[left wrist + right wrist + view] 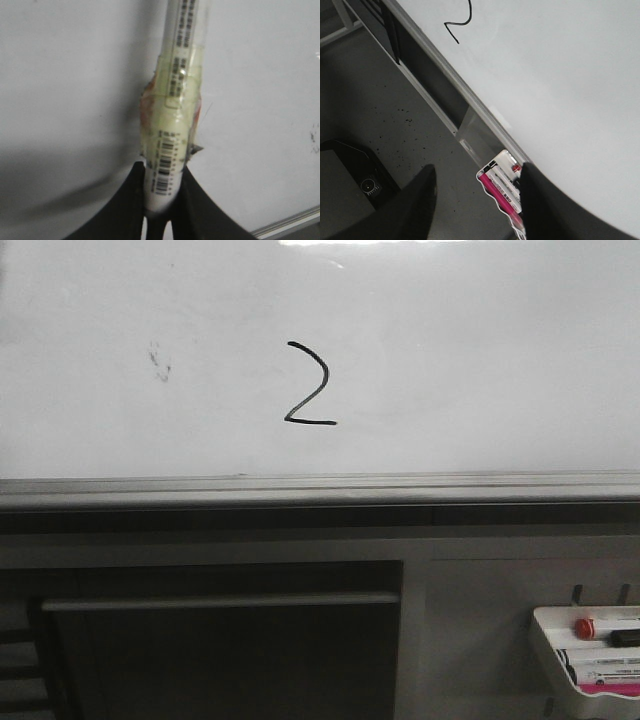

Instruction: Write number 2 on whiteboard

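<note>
Plainly, the number 2 [309, 385] stands near the middle of the glossy whiteboard [480, 360] in a thin black line with a curved top and a flat base stroke, above the grey metal rail [320, 487] along the lower edge. The left claw [161, 200] is clenched on a white barcoded marker [172, 125] wrapped in yellowish tape, while the right claw [477, 192] hangs released, its dark fingers [417, 200] spread over a small white tray [485, 176] holding a pink marker [500, 195].

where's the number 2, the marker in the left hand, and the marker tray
number 2 [312, 386]: front view, on the diagonal stroke of the digit.
marker [172, 145]: left wrist view, on the taped barrel above the hand's fingers.
marker tray [548, 638]: front view, on its white left rim.
</note>
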Tool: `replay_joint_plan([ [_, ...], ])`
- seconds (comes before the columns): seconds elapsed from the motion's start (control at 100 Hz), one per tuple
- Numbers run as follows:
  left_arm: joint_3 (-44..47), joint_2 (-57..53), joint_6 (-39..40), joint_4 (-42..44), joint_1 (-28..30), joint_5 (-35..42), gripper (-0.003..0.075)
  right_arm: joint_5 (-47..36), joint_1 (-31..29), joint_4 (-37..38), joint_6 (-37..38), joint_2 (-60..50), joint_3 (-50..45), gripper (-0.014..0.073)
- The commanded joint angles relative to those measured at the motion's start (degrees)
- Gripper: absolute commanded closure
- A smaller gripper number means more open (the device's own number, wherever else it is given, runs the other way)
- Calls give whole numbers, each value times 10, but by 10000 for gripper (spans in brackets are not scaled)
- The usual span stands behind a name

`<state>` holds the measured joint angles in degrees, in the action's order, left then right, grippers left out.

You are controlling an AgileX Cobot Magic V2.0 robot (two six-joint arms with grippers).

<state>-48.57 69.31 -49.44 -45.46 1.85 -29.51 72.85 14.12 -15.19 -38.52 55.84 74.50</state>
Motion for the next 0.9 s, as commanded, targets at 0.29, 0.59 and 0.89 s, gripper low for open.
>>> replay_joint_plan([
  [0.29,-15,2,8,-23,2,11,738,-15,-3,-12,2,-5,11,261],
  [0.59,-15,21,8,-27,2,17,738,-15,-3,-12,2,-5,11,261],
  [0.89,-15,29,8,-31,2,9,571,-15,-3,-12,4,-5,11,261],
])
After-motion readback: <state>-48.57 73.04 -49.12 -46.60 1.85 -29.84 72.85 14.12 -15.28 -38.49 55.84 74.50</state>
